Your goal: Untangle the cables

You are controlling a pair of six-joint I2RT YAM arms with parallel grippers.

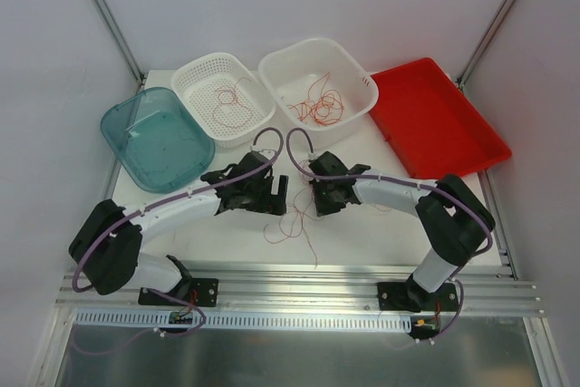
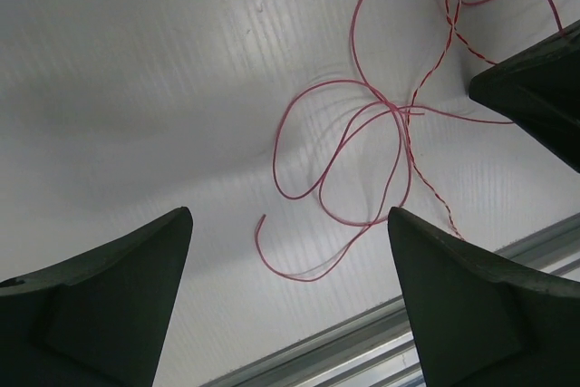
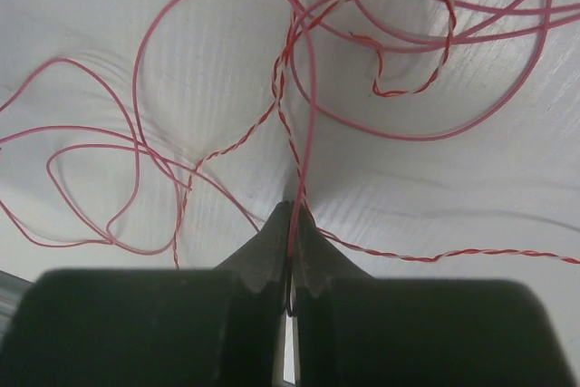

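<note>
**Right claw (image 3: 292, 224) pinched on a strand, left claw (image 2: 290, 301) wide open**

Shut tight, the right claw grips one thin strand of the red-orange cables (image 1: 292, 222), whose loops spread over the white worktop (image 2: 136, 88) just beyond its tips. The left claw holds nothing; the tangle lies ahead of its spread fingers (image 2: 109, 305), near the right claw.

Left gripper (image 1: 276, 198) and right gripper (image 1: 319, 201) are standing close; cables (image 1: 290, 224) are spreading across the gap. Teal bin (image 1: 122, 138), perforated basket (image 1: 190, 88), white basin (image 1: 361, 88) and red tray (image 1: 435, 124) are walling off the far counter (image 1: 381, 233); the nearer strip is lying open.
</note>
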